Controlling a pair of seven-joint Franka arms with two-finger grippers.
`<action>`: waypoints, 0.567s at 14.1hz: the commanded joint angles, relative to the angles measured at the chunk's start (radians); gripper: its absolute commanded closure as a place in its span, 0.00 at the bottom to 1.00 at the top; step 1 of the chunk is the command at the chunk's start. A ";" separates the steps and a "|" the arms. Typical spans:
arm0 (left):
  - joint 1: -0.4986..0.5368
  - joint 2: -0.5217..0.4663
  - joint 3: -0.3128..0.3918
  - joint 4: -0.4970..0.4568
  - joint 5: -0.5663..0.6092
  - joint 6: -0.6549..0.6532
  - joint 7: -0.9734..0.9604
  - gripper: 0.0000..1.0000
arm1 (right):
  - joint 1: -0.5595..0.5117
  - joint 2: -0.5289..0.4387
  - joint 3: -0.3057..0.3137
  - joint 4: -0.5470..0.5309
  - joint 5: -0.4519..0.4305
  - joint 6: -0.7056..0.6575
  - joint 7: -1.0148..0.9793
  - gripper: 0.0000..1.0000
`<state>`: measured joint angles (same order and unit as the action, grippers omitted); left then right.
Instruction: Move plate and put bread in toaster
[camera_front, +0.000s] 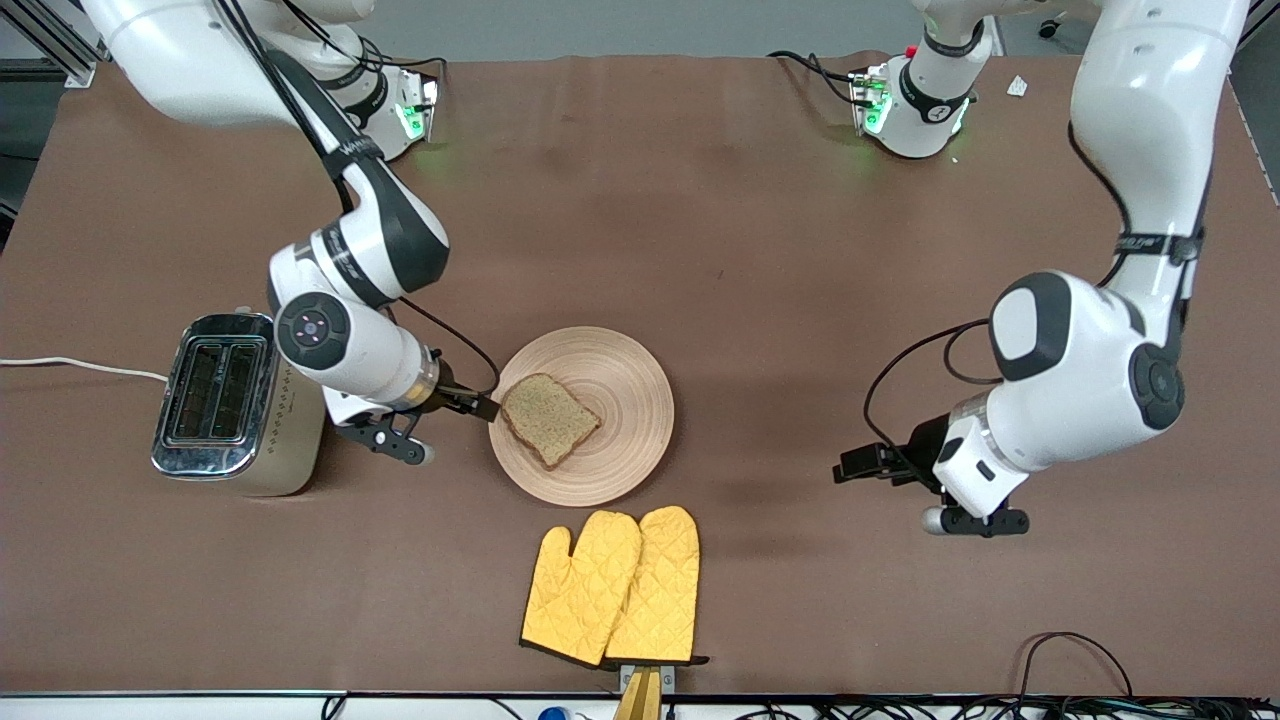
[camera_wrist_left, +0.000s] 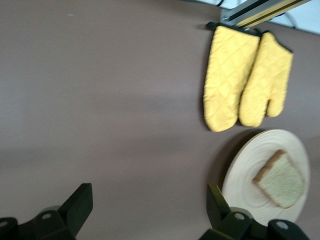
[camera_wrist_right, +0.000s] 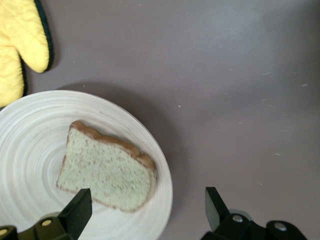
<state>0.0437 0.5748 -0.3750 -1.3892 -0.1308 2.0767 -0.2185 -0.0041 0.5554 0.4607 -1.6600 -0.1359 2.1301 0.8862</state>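
Hovering my right gripper (camera_front: 455, 425) well above the table beside the plate (camera_front: 625, 400), at the rim on the toaster's side, fingers spread wide with nothing between them. In my right wrist view one finger (camera_wrist_right: 75, 212) hangs over the plate near the bread (camera_wrist_right: 107, 170) and the other finger (camera_wrist_right: 215, 207) hangs over bare table just off the rim; neither one touches the slice.

Bread lies flat on the plate, off-centre toward the toaster. It is a brown speckled slice with a darker crust. The plate is round, light wood with ring grain, and sits mid-table.

The toaster (camera_front: 235, 405) stands at the right arm's end of the table, slots up and both slots empty. Its white cord (camera_front: 80, 365) runs off the table edge. My right arm's wrist sits between toaster and plate.

My left gripper (camera_front: 885, 485) waits toward the left arm's end of the table, well apart from the plate, over bare brown tablecloth (camera_front: 700, 200). Its fingers (camera_wrist_left: 75, 207) are also spread wide and hold nothing.

A pair of yellow oven mitts (camera_front: 615, 590) lies side by side, nearer the front camera than the plate and just clear of its rim.
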 joint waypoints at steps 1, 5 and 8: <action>-0.002 -0.111 0.010 -0.024 0.152 -0.128 -0.090 0.00 | 0.013 0.063 0.016 -0.021 -0.106 0.063 0.139 0.00; 0.057 -0.246 0.010 -0.022 0.224 -0.288 -0.084 0.00 | 0.036 0.110 0.016 -0.023 -0.142 0.123 0.186 0.11; 0.112 -0.338 -0.001 -0.020 0.287 -0.398 -0.058 0.00 | 0.049 0.115 0.016 -0.030 -0.143 0.143 0.221 0.25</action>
<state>0.1224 0.3063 -0.3665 -1.3877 0.1106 1.7358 -0.2935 0.0443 0.6729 0.4640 -1.6769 -0.2525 2.2558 1.0540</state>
